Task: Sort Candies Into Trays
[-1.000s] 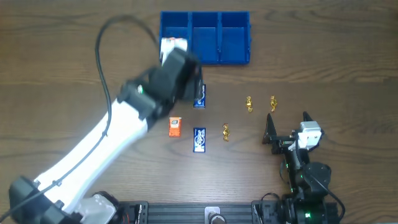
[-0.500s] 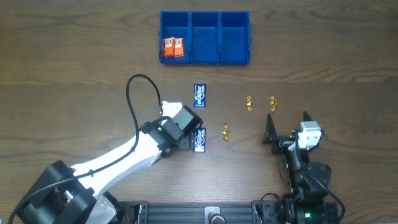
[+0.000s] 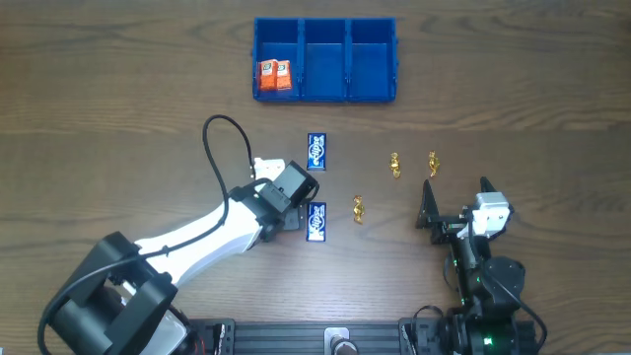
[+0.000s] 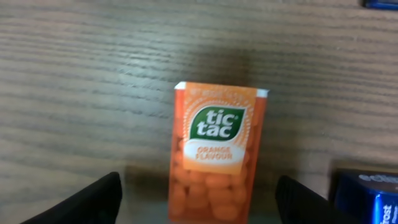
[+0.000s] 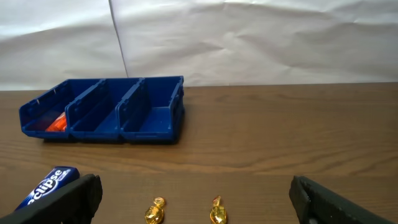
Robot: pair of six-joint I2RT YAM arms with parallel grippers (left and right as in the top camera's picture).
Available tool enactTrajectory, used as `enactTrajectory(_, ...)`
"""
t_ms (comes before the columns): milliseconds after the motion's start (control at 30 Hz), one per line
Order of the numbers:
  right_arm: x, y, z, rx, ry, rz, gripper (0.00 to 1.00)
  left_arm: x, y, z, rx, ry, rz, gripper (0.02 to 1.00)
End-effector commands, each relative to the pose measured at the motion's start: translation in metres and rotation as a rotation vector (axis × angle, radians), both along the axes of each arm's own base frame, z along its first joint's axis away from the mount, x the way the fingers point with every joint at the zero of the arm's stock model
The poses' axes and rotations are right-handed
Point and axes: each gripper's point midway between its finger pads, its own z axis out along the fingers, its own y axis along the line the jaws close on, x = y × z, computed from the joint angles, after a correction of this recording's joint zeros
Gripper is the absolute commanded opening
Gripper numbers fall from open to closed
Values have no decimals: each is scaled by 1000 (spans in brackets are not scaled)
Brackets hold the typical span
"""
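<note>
Left gripper (image 4: 198, 182) hangs wide open, its fingers (image 4: 93, 202) either side of the orange candy box (image 4: 217, 149) on the worktop (image 4: 74, 74), gripping nothing; right gripper (image 3: 455, 192) gapes too, empty.

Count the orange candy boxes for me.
3. Two orange boxes sit side by side in the blue tray's left compartment; the third lies on the table between the left gripper's open fingers. The arm might hide more.

Lab test bench: wood-grain table (image 3: 99, 99), white backdrop sheet (image 5: 249, 37).
</note>
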Motion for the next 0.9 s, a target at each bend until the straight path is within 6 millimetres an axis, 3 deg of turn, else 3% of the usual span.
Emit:
enactTrajectory(33,0,-1,-1,-12,0,-3,998,2,3,-6,17,6,15,643)
enactTrajectory(533,0,-1,-1,-12,0,-3,1000,8,-4,-4,-3,-5,13,321)
enactTrajectory(667,0,-1,-1,-11,0,-3,1000,14,-10,3,-13,-23,-4,321)
enactTrajectory(767,0,-1,-1,-12,0,-3,998,24,-13,21,-4,-53,-5,323)
enactTrajectory(900,0,-1,-1,-12,0,-3,998,50,-14,76,55,-138,14,325)
